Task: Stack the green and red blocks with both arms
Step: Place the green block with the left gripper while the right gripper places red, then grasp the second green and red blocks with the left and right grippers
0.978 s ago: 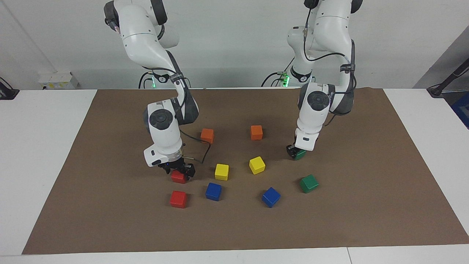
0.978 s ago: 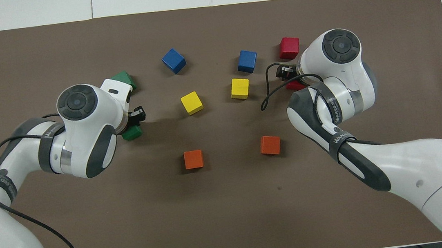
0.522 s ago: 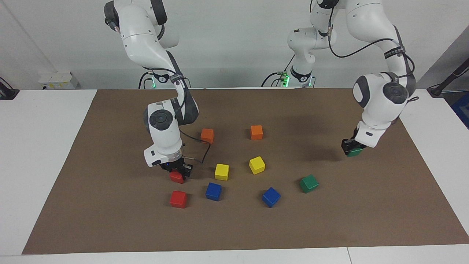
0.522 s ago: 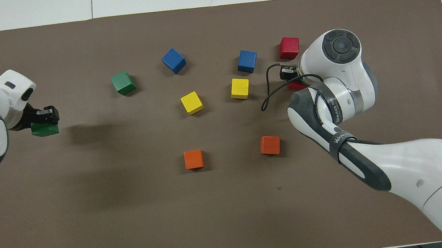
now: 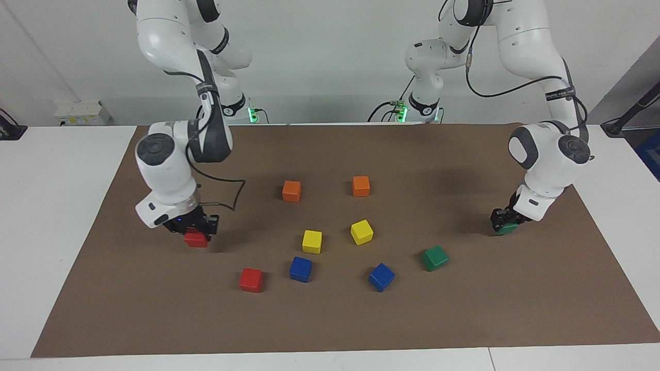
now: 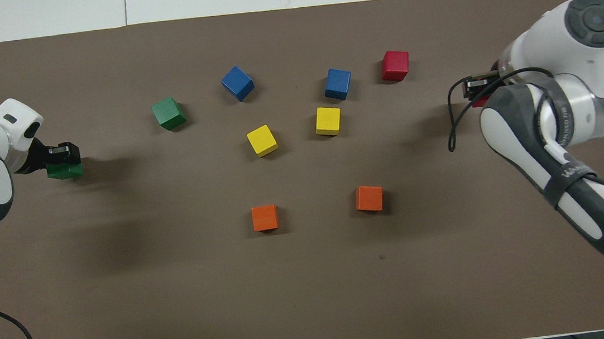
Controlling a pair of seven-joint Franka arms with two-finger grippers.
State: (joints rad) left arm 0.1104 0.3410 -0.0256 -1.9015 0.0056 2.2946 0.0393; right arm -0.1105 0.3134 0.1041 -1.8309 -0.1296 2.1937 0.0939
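Note:
My left gripper is shut on a dark green block, held low over the brown mat toward the left arm's end of the table. My right gripper is shut on a bright red block, held well above the mat toward the right arm's end; in the overhead view only a sliver of that block shows beside the arm. A second green block and a second red block lie loose on the mat.
Two orange cubes, two yellow cubes and two blue cubes lie in the middle of the brown mat. White table borders the mat at both ends.
The right gripper closed on the red block and carried it toward the right arm's end. The left gripper carried its green block toward the left arm's end and stayed low.

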